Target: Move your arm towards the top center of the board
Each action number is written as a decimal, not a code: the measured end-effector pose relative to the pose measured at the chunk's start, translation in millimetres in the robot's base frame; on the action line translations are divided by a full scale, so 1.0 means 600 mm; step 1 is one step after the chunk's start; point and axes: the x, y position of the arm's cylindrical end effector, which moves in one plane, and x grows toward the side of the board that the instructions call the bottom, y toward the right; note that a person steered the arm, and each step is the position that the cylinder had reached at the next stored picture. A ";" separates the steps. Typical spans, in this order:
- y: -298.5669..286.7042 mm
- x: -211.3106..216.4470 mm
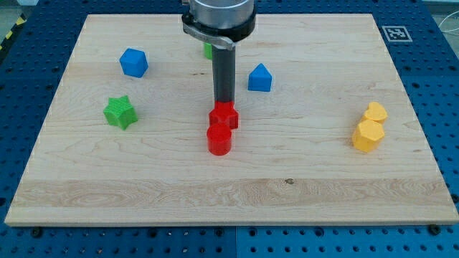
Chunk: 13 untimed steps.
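My tip (224, 102) stands near the middle of the wooden board (301, 186), right at the top edge of a red star-like block (224, 115); I cannot tell if it touches. A red cylinder (219, 139) sits just below that block, touching it. A blue block (133, 62) lies at the upper left, a blue pointed block (259, 77) just right of the rod. A green star (119, 112) is at the left. A green block (207, 50) is mostly hidden behind the rod's mount.
Two yellow blocks (369, 129) sit touching each other at the right. A printed marker tag (396, 33) is at the board's top right corner. A blue perforated table (445, 107) surrounds the board.
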 end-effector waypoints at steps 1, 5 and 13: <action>-0.008 -0.001; -0.119 -0.053; -0.190 -0.274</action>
